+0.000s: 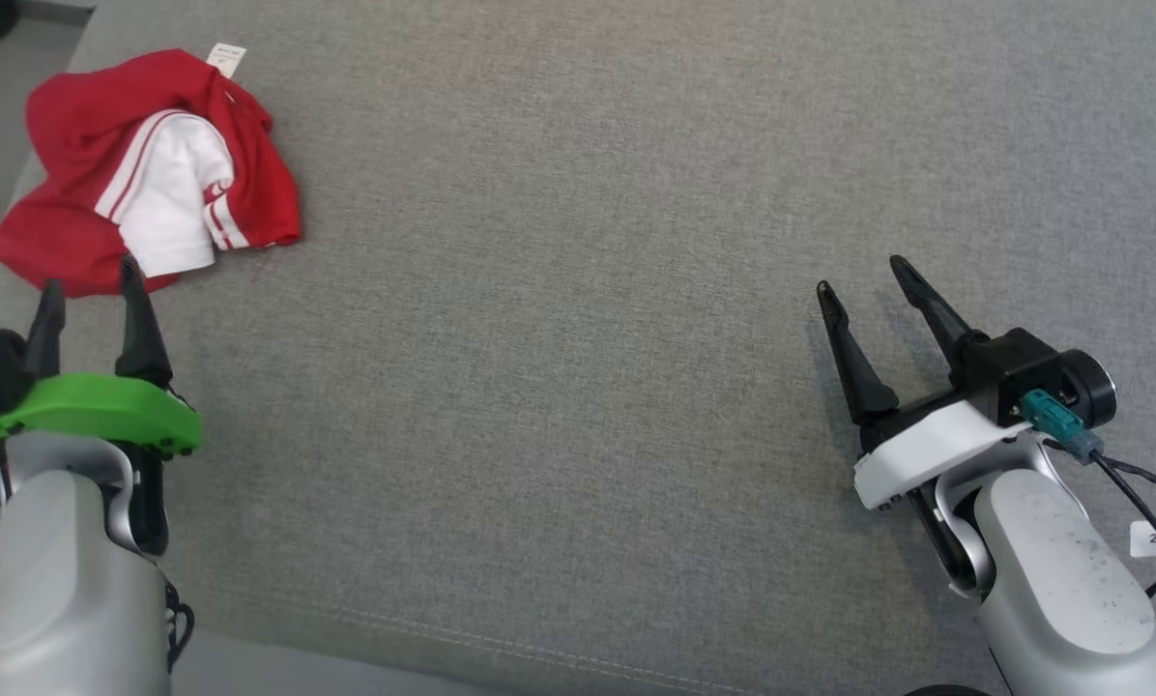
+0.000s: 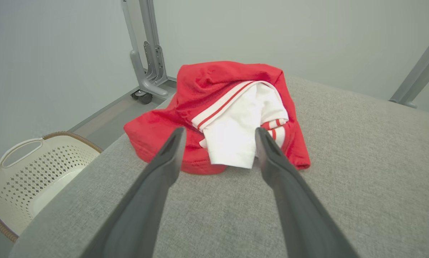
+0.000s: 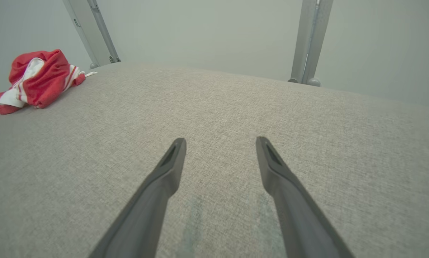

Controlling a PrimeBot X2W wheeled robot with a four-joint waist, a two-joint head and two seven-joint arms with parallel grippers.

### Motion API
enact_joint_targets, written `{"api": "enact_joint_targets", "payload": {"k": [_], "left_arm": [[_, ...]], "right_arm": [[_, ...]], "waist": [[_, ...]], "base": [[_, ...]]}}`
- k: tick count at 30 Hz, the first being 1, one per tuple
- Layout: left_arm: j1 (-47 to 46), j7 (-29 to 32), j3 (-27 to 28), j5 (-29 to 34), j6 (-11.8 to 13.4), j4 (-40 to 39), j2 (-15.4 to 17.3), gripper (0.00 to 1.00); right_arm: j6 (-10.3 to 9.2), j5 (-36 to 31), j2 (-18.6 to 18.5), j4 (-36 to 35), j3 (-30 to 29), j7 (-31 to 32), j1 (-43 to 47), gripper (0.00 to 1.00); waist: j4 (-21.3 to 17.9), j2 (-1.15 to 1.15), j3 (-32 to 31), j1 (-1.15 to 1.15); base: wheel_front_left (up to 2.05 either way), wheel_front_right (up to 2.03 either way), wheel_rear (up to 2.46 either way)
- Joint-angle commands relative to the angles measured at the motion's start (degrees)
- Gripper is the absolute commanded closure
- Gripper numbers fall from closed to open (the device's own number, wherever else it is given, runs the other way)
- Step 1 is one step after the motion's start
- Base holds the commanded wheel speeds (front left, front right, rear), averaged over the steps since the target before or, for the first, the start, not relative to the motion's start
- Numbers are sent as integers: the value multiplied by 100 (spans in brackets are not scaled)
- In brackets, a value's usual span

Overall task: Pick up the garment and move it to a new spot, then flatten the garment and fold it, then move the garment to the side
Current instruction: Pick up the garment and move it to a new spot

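The garment (image 1: 143, 174), a crumpled red piece with white striped trim, lies bunched at the far left corner of the grey cushioned surface (image 1: 578, 290), close to its left edge. The left gripper (image 1: 92, 274) hovers just short of it, fingers spread apart and empty, aimed at the white fold. The right gripper (image 1: 860, 275), likewise spread and empty, sits well apart over bare cushion.

A pinch catching only the top white layer would likely let the bundle unravel and drag, and a nudge could tip it over the nearby edge. The left wrist view reveals what waits there (a perforated cream basket (image 2: 28, 168) on the floor), while the head view gives the spacing of both arms and a white label (image 1: 227, 58) at the garment's far side.
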Motion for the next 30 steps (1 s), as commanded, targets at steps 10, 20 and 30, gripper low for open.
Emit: {"api": "enact_joint_targets", "payload": {"k": [10, 20, 30], "left_arm": [[-1174, 1, -312, -220, -27, 1021, 575, 0], [-1488, 7, -318, -286, -24, 1851, 554, 33], [-1431, 1, -470, 140, -20, 1139, 363, 100]], "right_arm": [[-9, -82, -212, -408, -121, -15, -133, 0], [-9, -74, -153, -380, -168, -7, -141, 0], [-9, 26, 96, -265, -212, -7, -134, 0]], "waist": [[-815, 0, 1026, 0], [-1003, 0, 1129, 0], [-1151, 0, 850, 0]], "base": [[0, 0, 0], [0, 0, 0], [0, 0, 0]]}}
